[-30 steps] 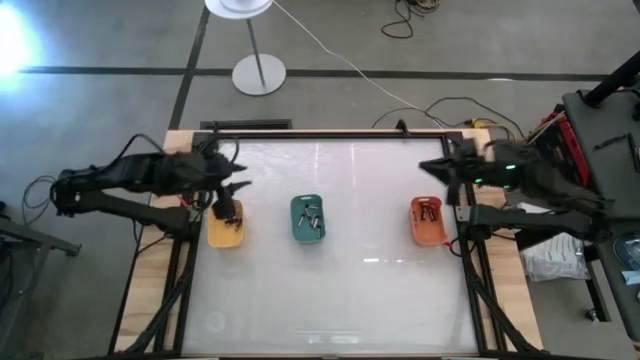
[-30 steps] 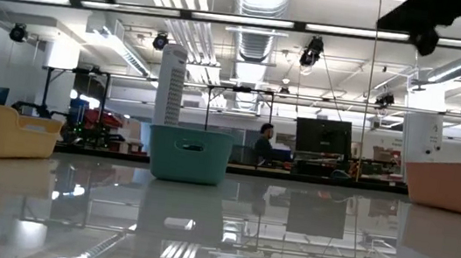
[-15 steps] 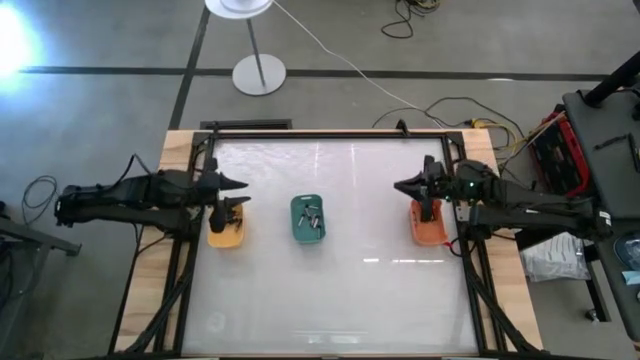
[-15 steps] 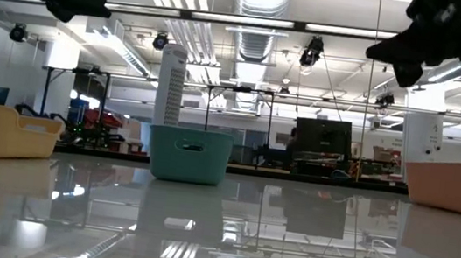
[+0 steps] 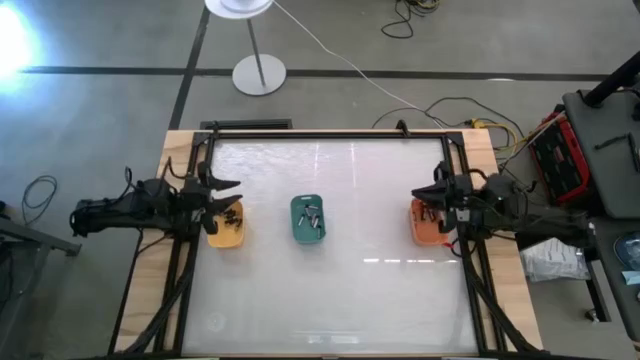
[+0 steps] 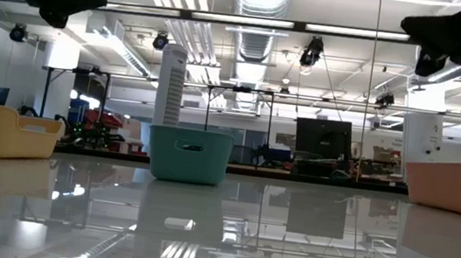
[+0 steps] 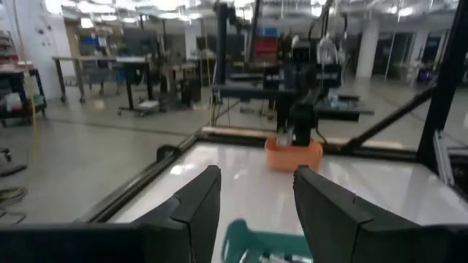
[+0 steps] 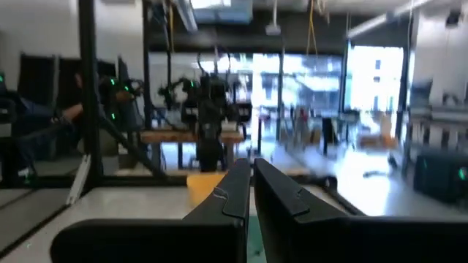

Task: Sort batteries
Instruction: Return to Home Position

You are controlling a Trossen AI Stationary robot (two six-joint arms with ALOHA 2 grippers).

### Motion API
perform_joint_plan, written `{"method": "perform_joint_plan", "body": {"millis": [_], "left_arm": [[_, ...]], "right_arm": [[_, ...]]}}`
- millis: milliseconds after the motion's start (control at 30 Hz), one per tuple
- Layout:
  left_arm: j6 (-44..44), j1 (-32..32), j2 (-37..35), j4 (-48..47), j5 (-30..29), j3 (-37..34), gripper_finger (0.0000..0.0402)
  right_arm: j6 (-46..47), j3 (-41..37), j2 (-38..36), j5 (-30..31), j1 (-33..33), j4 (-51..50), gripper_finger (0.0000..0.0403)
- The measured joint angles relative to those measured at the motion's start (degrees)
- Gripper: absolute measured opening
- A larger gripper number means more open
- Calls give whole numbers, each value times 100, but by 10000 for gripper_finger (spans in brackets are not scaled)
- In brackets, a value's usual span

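Since the batteries [image 5: 311, 214] all sit in trays [image 5: 303, 233] mid-frame and none lies loose on the counter [image 5: 330, 290], sorting looks finished. Left pincer [image 5: 235, 194] hangs released at frame left; right pincer [image 5: 418, 193], frame right, is clenched empty.

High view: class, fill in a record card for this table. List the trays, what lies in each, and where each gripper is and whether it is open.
table: white top, three trays in a row
yellow tray: left end, dark batteries inside
green tray: middle, silver batteries inside
orange tray: right end, contents partly hidden by the arm
left gripper: raised over the yellow tray's edge, open
right gripper: raised over the orange tray, shut
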Motion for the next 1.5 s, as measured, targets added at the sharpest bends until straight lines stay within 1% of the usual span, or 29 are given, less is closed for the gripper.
{"method": "perform_joint_plan", "body": {"millis": [167, 233, 300, 367, 433, 533, 667, 767, 867, 900, 967, 1033, 1200, 1267, 1333, 1433, 1500], "left_arm": [[-120, 0, -188, 214, 6, -252, 153], [-386, -8, -291, 129, 279, -365, 153], [-535, -7, -395, -5, 793, -453, 153], [-526, -11, -478, -55, 1107, -525, 153], [-495, -9, -540, 57, 1047, -618, 153], [-474, -7, -541, 343, 766, -862, 153], [-575, -2, -541, 777, 891, -1226, 153], [-645, -5, -541, 1060, 957, -1428, 153], [-638, -4, -541, 1615, 978, -1641, 153], [-622, -1, -541, 1652, 1027, -1672, 153], [-628, 0, -544, 1614, 1069, -1664, 153], [-628, 0, -541, 1615, 1075, -1670, 153], [-600, 0, -541, 1527, 1072, -1670, 153], [-458, 0, -541, 1346, 1037, -1670, 153], [-339, 0, -541, 1254, 948, -1670, 153], [-126, 0, -538, 1215, 993, -1670, 153], [-18, 0, -507, 1207, 997, -1670, 153]], "right_arm": [[-507, -945, -471, -43, 69, 1510, 13], [-506, -1154, -557, -44, 101, 2070, 13], [-455, -1203, -581, -17, 127, 2183, 13], [-206, -1207, -531, 173, 153, 1933, 13], [-107, -1223, -412, 295, 197, 1816, 13], [-291, -1223, -236, 274, 384, 2087, 13], [-571, -1225, -7, 211, 791, 2631, 13], [-603, -1227, 35, 286, 1015, 2495, 13], [-409, -1229, 13, 215, 1134, 2207, 13], [-321, -1229, -11, 195, 1161, 2047, 13], [-115, -1231, -23, 196, 1189, 1723, 13], [10, -1231, -25, 334, 1187, 1444, 13], [-189, -1234, -4, 785, 1186, 1379, 13], [-345, -1234, -6, 862, 1185, 1287, 13], [-384, -1234, -10, 951, 1185, 989, 13], [-288, -1236, -42, 1062, 1182, 682, 13], [-129, -1236, -43, 1173, 1185, 691, 13]]}}
